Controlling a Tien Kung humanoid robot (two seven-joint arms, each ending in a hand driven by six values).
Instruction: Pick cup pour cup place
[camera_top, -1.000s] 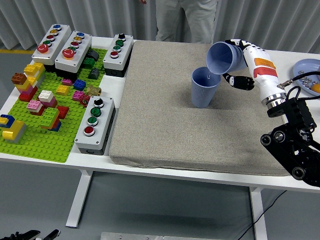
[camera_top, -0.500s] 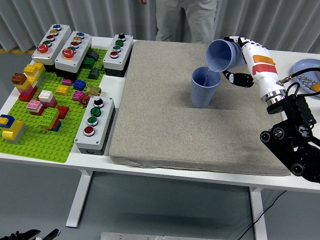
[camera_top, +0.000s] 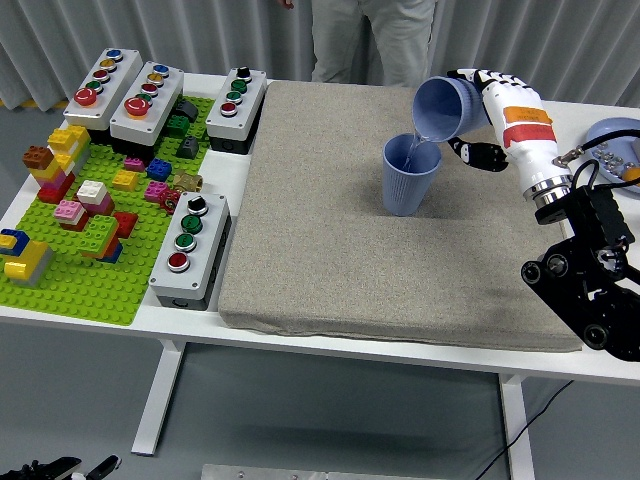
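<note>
A blue ribbed cup (camera_top: 409, 176) stands upright on the grey mat (camera_top: 330, 230), right of its middle. My right hand (camera_top: 478, 108) is shut on a second blue cup (camera_top: 443, 108) and holds it tipped on its side, mouth down-left, just above the standing cup's rim. A thin stream runs from it into the standing cup. The left hand's fingertips show at the bottom left edge.
A green baseplate (camera_top: 70, 290) with loose bricks and several button boxes (camera_top: 190, 245) fill the table's left side. A blue plate (camera_top: 615, 140) with small items sits at the far right. A person (camera_top: 372, 40) stands at the far side behind the mat.
My right hand has hardly moved and still holds the cup tipped over the standing cup. The standing cup has not moved.
</note>
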